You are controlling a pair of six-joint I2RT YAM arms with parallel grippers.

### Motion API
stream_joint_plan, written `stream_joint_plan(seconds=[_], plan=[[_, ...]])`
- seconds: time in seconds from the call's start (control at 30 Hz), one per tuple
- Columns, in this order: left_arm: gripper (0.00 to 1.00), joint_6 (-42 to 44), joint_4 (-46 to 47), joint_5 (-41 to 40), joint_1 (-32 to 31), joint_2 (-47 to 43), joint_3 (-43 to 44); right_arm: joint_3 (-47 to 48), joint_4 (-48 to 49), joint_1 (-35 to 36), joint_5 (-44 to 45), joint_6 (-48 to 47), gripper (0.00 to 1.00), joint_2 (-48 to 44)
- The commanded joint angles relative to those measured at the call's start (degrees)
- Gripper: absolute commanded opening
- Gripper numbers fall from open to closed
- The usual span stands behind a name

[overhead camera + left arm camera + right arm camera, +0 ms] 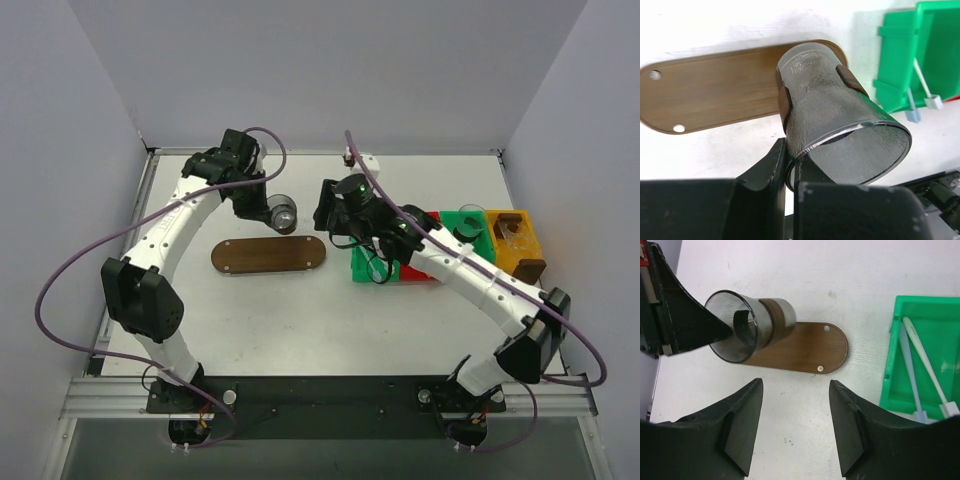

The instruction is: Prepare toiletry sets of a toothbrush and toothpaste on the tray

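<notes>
**Desk:** What's in your left gripper [790,172]?

**Me:** It's clamped on the rim wall of a clear cup [840,130], one finger inside and one outside. The cup lies tipped over, mouth back towards my wrist. Its base points out over the tray [715,95] just ahead of the fingers. I read the rim grip as leaving the body free to be stood upright.

**Desk:** And the right gripper [795,387]?

**Me:** The jaws are apart and hold nothing. It faces the cup's mouth, with the tray's end below and ahead. The green bin [900,360] is off to its right, and the toothbrushes [910,360] lie inside. I can't pick out any toothpaste. The tray is bare, so no set is laid yet.

**Desk:** How do the arms sit?

**Me:** The left reaches forward, with its wrist bent inward. The right stretches diagonally across the bins, with its wrist angled down.
</notes>
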Motion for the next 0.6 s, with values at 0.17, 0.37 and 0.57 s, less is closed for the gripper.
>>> stream_joint_plan(seconds=[0.17, 0.37, 0.57], plan=[[0.0, 20.75, -4.19, 5.83, 6.41, -3.83, 0.75, -12.17, -0.33, -7.94, 0.68, -0.54, 0.52, -17.22], [0.0, 30.0, -8.41, 12.87, 12.65, -4.45, -3.12, -15.71, -1.56, -14.44, -1.43, -2.03, 0.52, -21.97], [0.0, 33.69, -9.56, 12.88, 19.24, -5.5, -5.41, -15.71, -2.62, -15.77, -3.45, -3.7, 0.52, -22.5]])
